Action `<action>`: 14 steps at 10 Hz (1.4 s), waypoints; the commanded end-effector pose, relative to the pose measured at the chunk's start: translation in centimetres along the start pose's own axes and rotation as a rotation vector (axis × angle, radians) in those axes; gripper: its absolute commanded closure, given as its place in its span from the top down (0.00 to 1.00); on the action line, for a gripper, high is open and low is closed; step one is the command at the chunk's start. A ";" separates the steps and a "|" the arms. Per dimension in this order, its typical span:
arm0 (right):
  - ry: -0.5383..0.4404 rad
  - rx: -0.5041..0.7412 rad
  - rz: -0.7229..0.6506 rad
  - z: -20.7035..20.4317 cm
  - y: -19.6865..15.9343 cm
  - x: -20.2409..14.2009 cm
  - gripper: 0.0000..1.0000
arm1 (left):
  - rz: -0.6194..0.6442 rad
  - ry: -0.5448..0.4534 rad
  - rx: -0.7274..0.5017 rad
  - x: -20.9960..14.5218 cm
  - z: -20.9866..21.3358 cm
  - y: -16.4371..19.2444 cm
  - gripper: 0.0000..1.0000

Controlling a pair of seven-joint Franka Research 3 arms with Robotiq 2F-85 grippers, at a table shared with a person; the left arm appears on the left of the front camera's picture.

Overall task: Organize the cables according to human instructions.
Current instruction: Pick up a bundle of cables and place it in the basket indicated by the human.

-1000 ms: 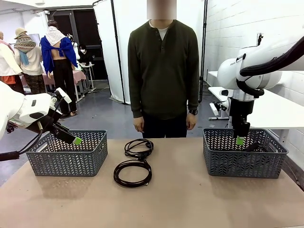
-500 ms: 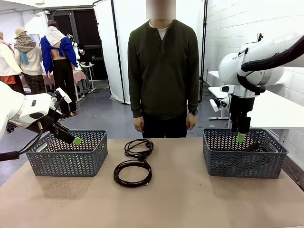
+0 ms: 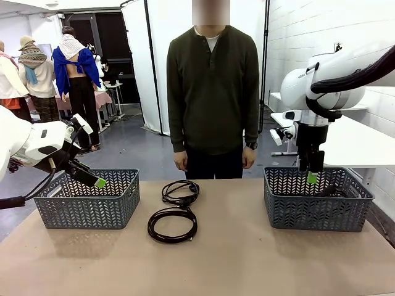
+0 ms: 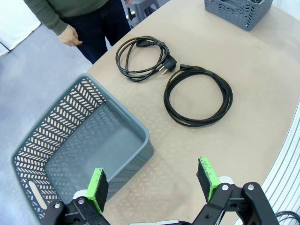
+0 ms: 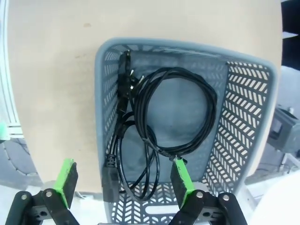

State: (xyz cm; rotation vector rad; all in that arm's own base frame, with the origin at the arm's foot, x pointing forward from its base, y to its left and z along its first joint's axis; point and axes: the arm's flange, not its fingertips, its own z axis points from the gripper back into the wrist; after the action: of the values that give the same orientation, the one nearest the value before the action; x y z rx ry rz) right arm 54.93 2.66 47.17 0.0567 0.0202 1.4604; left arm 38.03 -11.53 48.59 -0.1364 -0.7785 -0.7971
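Table (image 3: 247,265) bears two cables (image 4: 167,101) beyond left gripper (image 4: 152,180)

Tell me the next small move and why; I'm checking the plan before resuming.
Probably hold and wait for a signal: the person's hands hang down, pointing at nothing. The right gripper is open above the right basket, which holds cables; the left gripper is open, and two coils lie unsorted on the table.
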 end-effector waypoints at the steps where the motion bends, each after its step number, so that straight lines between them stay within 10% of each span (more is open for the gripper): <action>1: -0.027 -0.001 -0.012 0.2 0.1 -0.3 1.00 | 0.017 -0.003 0.001 0.0 -0.1 0.1 1.00; 11: -0.012 -0.002 -0.009 0.2 0.0 -0.2 1.00 | 0.017 -0.003 0.001 0.0 -0.1 0.1 1.00; 14: -0.163 -0.088 -0.113 4.8 6.3 0.0 1.00 | 0.017 -0.003 0.001 0.0 -0.1 0.1 1.00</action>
State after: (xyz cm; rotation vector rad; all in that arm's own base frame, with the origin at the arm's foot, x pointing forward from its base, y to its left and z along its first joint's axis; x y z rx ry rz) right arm 51.71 2.75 51.86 0.0912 -0.1153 1.3844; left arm 38.03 -11.53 48.59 -0.1363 -0.7785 -0.7971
